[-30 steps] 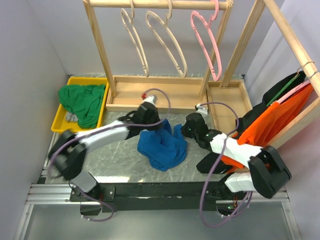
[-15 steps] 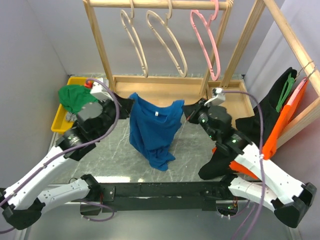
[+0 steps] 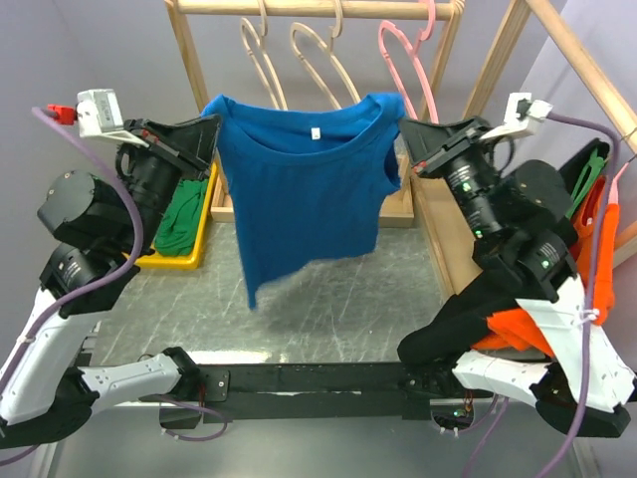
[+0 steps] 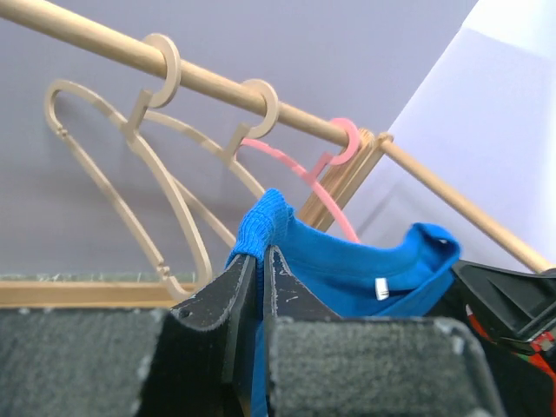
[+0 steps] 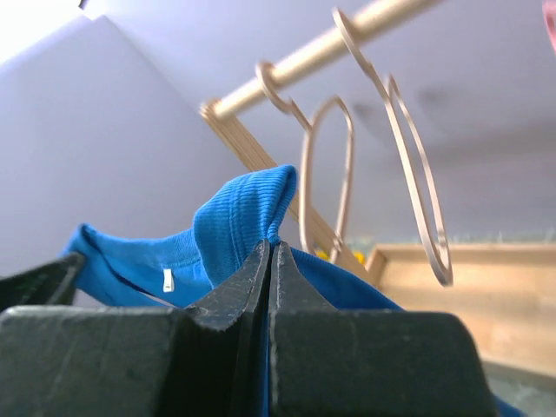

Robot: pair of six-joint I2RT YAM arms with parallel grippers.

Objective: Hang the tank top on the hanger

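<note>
Straps of the soft ribbed top (image 3: 304, 189) sit pinched tight in my left gripper (image 3: 213, 134) and right gripper (image 3: 405, 134); cloth drapes limp.

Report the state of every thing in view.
tank top: held aloft, spread between both claws, hem hanging free.
left claw: shut on one tank top shoulder.
right claw: shut on the other shoulder.
beige hangers: empty, hooked on rail.
pink hanger: empty, hooked on rail.
green garment: bunched in yellow bin.
</note>
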